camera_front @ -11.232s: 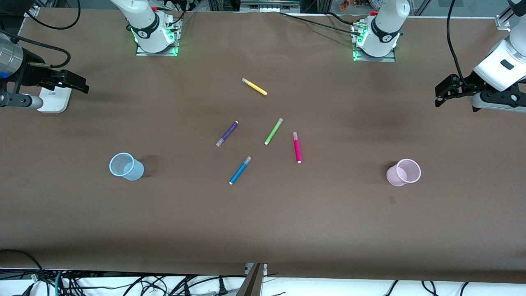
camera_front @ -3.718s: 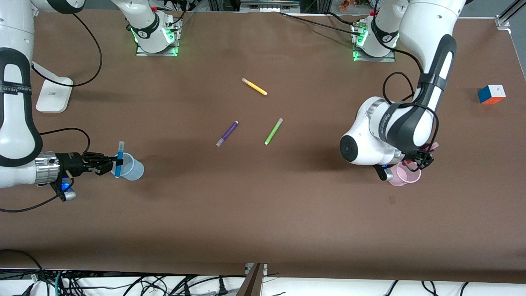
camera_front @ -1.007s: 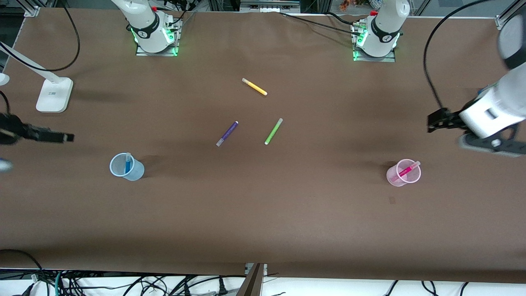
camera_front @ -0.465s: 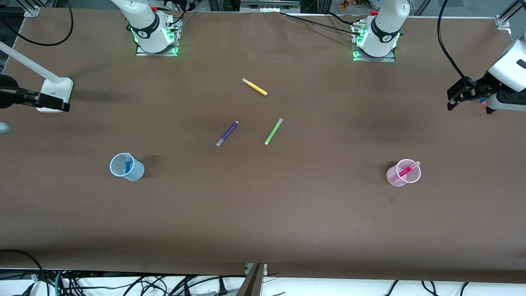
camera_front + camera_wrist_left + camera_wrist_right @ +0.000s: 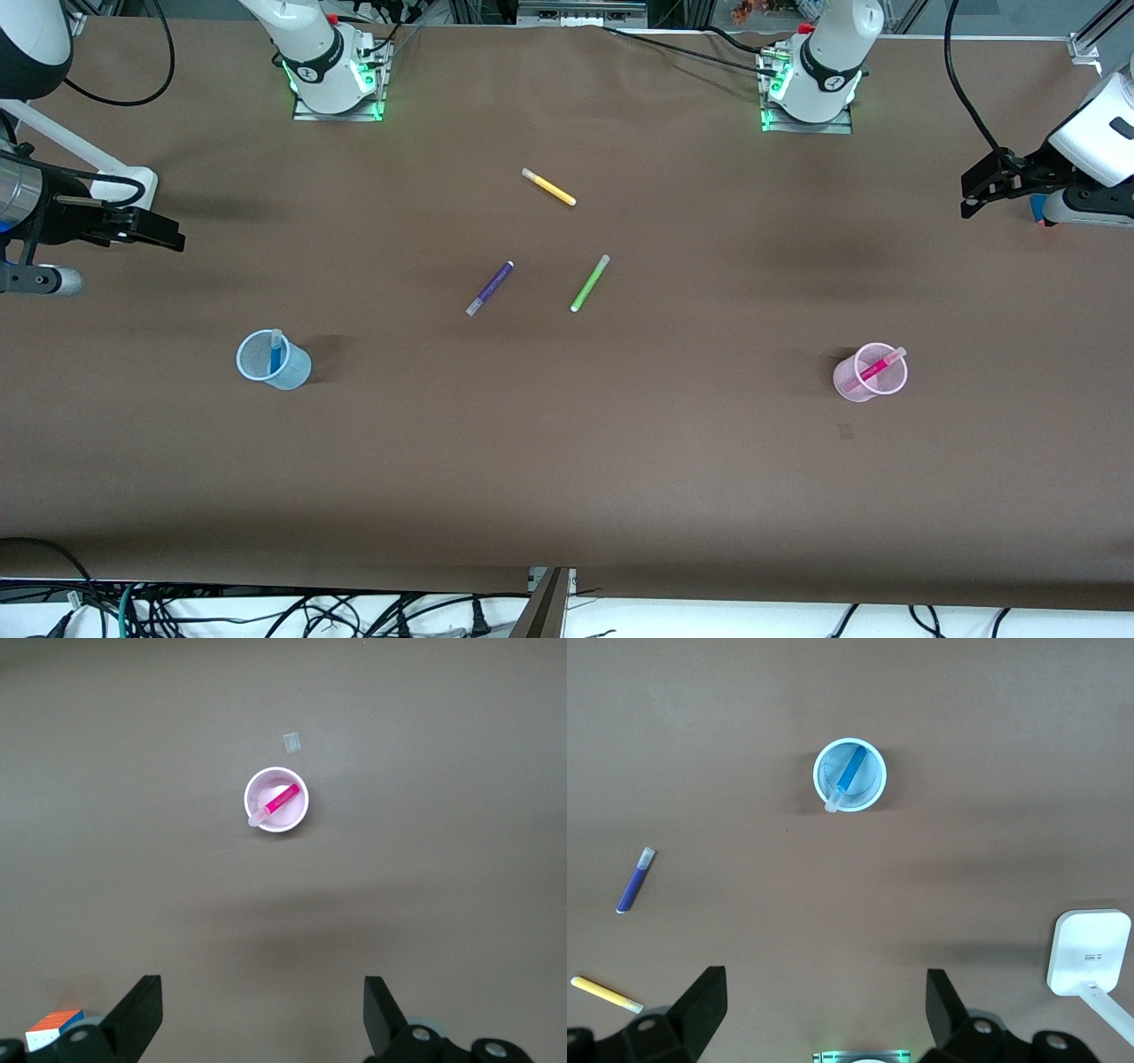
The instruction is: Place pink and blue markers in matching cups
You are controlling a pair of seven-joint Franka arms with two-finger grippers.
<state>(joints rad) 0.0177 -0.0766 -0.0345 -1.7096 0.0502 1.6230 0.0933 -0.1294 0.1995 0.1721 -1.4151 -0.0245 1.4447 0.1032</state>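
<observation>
The blue marker (image 5: pixel 275 353) stands leaning inside the pale blue cup (image 5: pixel 292 371) toward the right arm's end of the table; both also show in the right wrist view, marker (image 5: pixel 850 771) in cup (image 5: pixel 872 794). The pink marker (image 5: pixel 873 368) leans inside the pale pink cup (image 5: pixel 851 386) toward the left arm's end; in the left wrist view the marker (image 5: pixel 282 801) lies in the cup (image 5: pixel 297 816). My right gripper (image 5: pixel 159 232) is open and empty, high over the table's edge. My left gripper (image 5: pixel 979 188) is open and empty, high over the other end.
A purple pen (image 5: pixel 490 287), a lime-green pen (image 5: pixel 589 283) and a yellow pen (image 5: pixel 549 187) lie in the table's middle. A white lamp base (image 5: pixel 133 177) sits under the right arm. A colour cube (image 5: pixel 53 1028) lies under the left gripper. A small patch (image 5: pixel 844 431) marks the mat.
Both arms have pulled back and up from the cups toward the table's ends. Both markers now rest in their cups, which have not moved.
</observation>
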